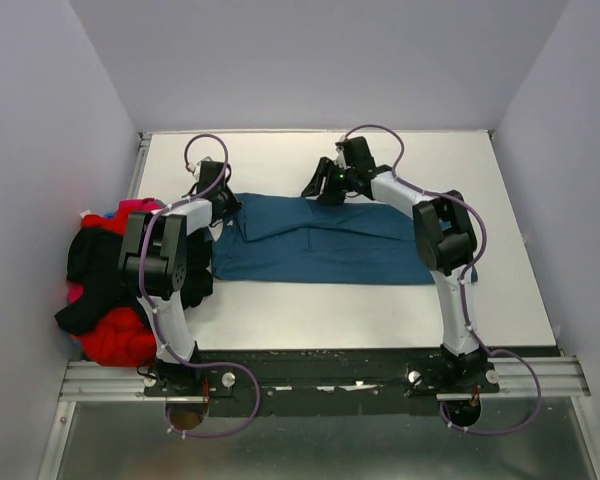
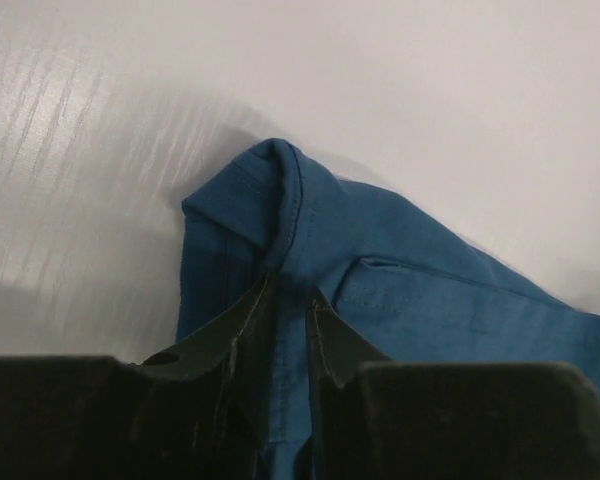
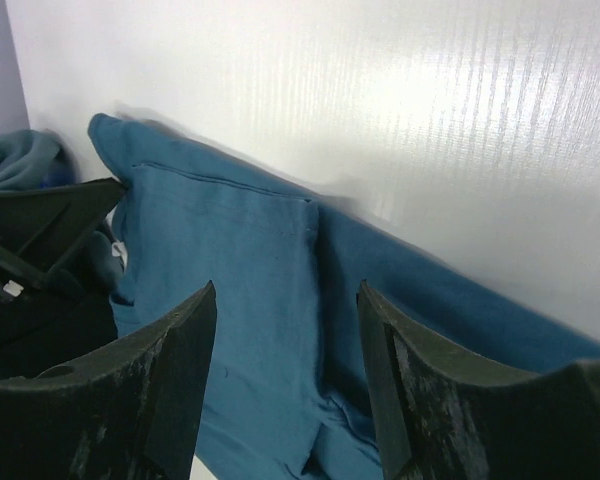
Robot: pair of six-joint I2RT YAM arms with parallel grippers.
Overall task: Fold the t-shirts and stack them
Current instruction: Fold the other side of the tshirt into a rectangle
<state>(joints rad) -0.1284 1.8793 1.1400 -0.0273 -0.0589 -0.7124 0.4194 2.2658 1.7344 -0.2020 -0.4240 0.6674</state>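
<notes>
A teal-blue t-shirt lies spread across the middle of the white table, partly folded lengthwise. My left gripper is at its far left corner and is shut on a fold of the cloth; in the left wrist view the gripper pinches the teal shirt. My right gripper is at the shirt's far edge near the middle. In the right wrist view it is open and empty just above the teal cloth.
A pile of red, black and magenta shirts sits at the table's left edge beside the left arm. White walls enclose the table at the back and sides. Bare table lies in front of the shirt.
</notes>
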